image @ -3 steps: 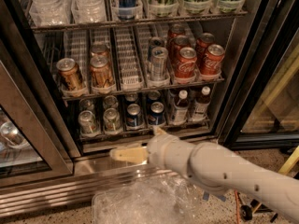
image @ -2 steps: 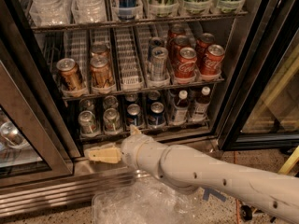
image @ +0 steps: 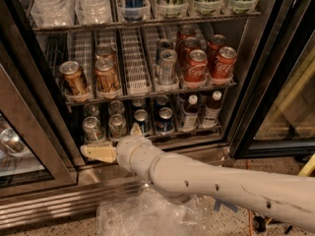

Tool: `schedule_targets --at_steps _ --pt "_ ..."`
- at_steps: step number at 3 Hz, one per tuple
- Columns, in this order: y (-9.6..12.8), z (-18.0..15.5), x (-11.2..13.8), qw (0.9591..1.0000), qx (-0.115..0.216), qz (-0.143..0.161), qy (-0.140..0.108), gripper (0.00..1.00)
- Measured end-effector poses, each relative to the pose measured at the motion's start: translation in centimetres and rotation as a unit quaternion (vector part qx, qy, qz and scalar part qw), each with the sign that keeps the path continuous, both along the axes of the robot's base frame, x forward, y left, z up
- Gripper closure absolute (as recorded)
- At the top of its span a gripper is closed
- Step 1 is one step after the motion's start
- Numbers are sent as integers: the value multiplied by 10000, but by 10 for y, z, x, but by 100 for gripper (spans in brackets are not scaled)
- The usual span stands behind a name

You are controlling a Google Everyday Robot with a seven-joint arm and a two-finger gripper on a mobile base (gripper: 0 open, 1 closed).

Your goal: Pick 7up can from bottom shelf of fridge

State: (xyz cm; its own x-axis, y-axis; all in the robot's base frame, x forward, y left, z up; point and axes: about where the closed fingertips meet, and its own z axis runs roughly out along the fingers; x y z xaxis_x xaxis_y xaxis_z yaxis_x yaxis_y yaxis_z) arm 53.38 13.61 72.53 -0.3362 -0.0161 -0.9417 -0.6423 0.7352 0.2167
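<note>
Standing open, the fridge (image: 256, 82) holds wire racks full of drinks. On the rack above (image: 147, 95) sit gold cans (image: 74, 77) at left and red Coca-Cola cans (image: 197, 65) at right. The bottom shelf (image: 197, 132) carries two 7up cans (image: 92, 128) in its left lanes, then blue Pepsi cans (image: 165, 119), then dark bottles (image: 189, 113). Crumpled clear plastic (image: 147, 215) lies on the floor in front.

Since 0.7 s ago the hand has shifted left and slightly up. The pale arm (image: 221, 186) reaches in from the lower right. The hand (image: 98, 153) points left, just below the front edge of the bottom shelf and under the 7up cans, not touching them. It is open.
</note>
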Motion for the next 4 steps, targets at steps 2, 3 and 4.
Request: schedule_targets --at_steps 2,3,4 --pt "2 -7 5 9997 70 -212 -58 0" --pt "25 -37 0 9991 165 -353 -146 0" --pt "52 -67 -10 9983 -188 -396 -370 0"
